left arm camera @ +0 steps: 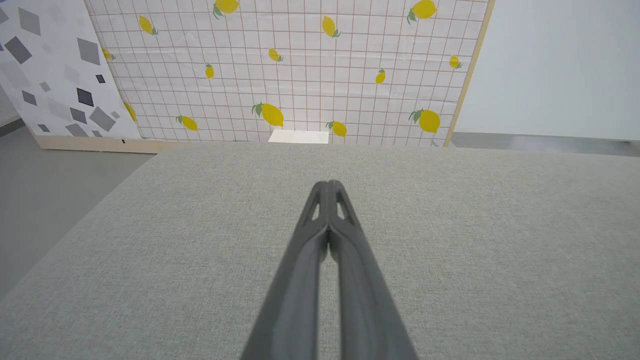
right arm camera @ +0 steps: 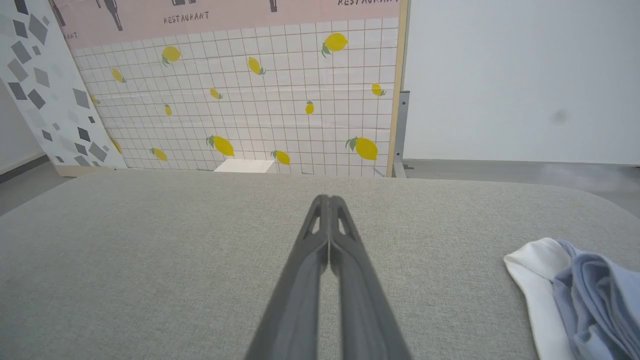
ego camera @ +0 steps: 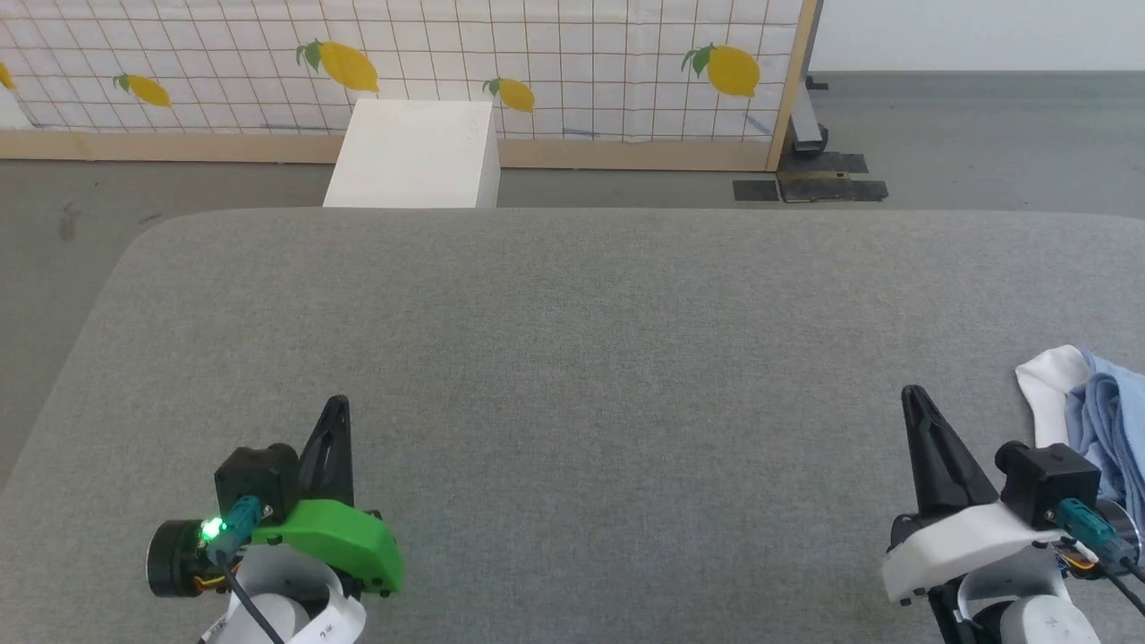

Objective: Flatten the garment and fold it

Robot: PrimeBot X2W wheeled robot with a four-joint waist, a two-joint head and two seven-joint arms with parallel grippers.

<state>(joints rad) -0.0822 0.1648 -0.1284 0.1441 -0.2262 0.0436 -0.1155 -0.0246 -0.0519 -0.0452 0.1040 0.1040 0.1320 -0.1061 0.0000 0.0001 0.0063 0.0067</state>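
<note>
- A grey padded table [ego camera: 572,340] stood before a lemon-print screen [ego camera: 555,63].
- The garment [ego camera: 1109,420] lay bunched at the table's right edge, near the right gripper [ego camera: 911,394], apparently awaiting spreading.
- That gripper and the left gripper [ego camera: 337,402] were pinched shut, holding nothing.

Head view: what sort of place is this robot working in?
Probably a robotics lab or test studio, not a home: a printed lemon-tile backdrop on a wooden frame, a grey fabric-covered table, and bare grey floor.

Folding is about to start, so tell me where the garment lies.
The garment lies bunched on the grey padded surface at the head view's right edge, just right of the shut right gripper, whose fingers are clear of it.
</note>
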